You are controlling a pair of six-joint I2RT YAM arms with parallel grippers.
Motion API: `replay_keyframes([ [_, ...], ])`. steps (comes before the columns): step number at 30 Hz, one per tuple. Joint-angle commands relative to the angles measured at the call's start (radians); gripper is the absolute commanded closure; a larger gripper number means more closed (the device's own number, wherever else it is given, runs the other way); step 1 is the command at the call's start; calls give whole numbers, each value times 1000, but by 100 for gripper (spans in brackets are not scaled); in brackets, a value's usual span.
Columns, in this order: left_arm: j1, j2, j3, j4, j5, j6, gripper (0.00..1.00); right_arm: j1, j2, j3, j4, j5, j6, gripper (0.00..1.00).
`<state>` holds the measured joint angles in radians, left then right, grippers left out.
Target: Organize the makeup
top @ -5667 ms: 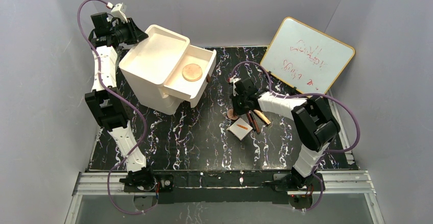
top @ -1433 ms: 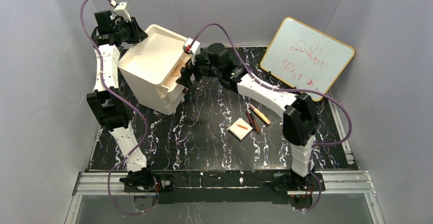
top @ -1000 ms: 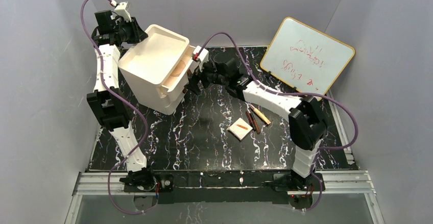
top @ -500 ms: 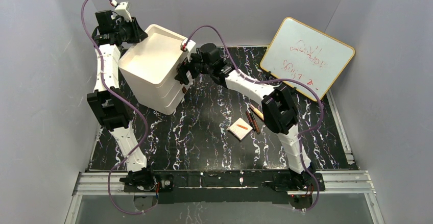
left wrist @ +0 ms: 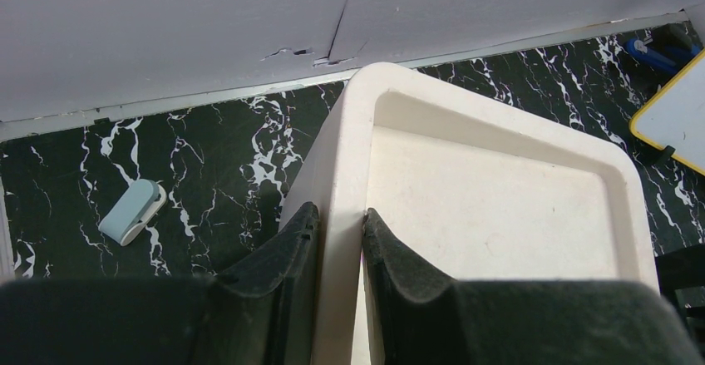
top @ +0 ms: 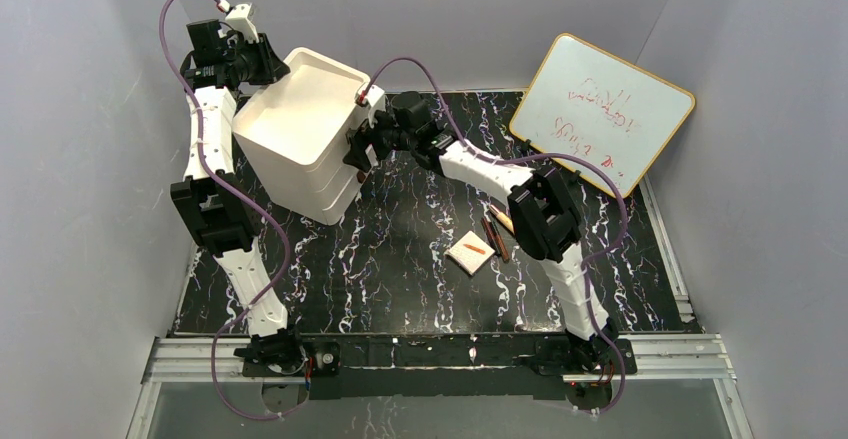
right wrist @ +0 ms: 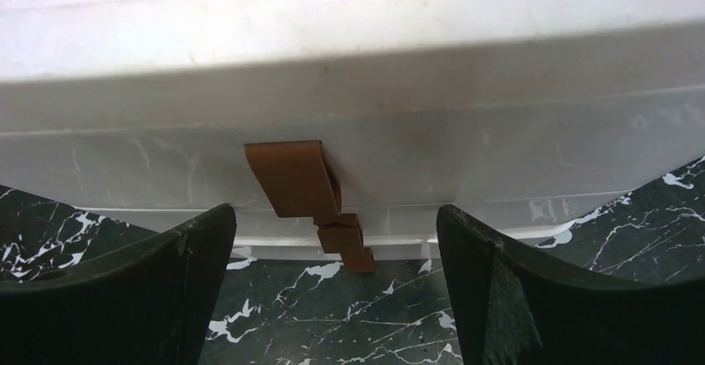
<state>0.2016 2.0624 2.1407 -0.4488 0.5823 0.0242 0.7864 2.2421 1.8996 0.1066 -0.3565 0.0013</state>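
Note:
The makeup left on the black marble table (top: pixel 400 259) is a white square pad with an orange mark (top: pixel 471 252) and a few thin pencil-like sticks (top: pixel 497 233) beside it. The cream drawer box (top: pixel 300 134) stands at the back left with all its drawers shut. My left gripper (top: pixel 262 59) (left wrist: pixel 337 224) is shut on the box's back rim (left wrist: pixel 342 157). My right gripper (top: pixel 357 149) (right wrist: pixel 332 215) is open, right in front of the box's front, its fingers either side of the brown knobs (right wrist: pixel 293 178) without touching them.
A yellow-framed whiteboard (top: pixel 600 109) leans at the back right. In the left wrist view a light blue clip (left wrist: pixel 131 211) lies on the table behind the box, near the back wall. The right arm stretches across the table's middle towards the box.
The top drawer, still part open a second ago, is now flush with the box. My right arm swung left up against the box front. The left arm has stayed put.

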Motion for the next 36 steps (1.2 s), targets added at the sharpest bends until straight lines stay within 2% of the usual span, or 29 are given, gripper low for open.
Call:
replay_keyframes([
  [1,-62,-1,-15,-179,38,-29,100,7,46,-5,64,-8,24,4],
  [9,-62,-4,-14,-183,32,-3,100,8,112,47,38,26,22,25],
  [12,-62,-5,-13,-184,29,0,100,5,128,59,35,27,22,43],
  [13,-62,-6,-13,-184,28,-1,100,7,130,61,35,27,22,56],
  [14,-62,-7,-11,-185,29,1,100,7,130,60,38,29,24,64],
  [15,-62,-6,-10,-184,27,2,100,7,130,57,40,28,24,66],
  [17,-62,-6,-9,-185,28,2,100,7,125,54,41,30,24,64],
  [20,-62,-6,-10,-186,28,2,100,7,104,41,42,26,19,53],
  [22,-62,-6,-9,-188,28,2,100,7,85,24,44,27,12,49],
  [36,-62,-17,-10,-189,25,6,100,7,12,12,44,39,0,49],
])
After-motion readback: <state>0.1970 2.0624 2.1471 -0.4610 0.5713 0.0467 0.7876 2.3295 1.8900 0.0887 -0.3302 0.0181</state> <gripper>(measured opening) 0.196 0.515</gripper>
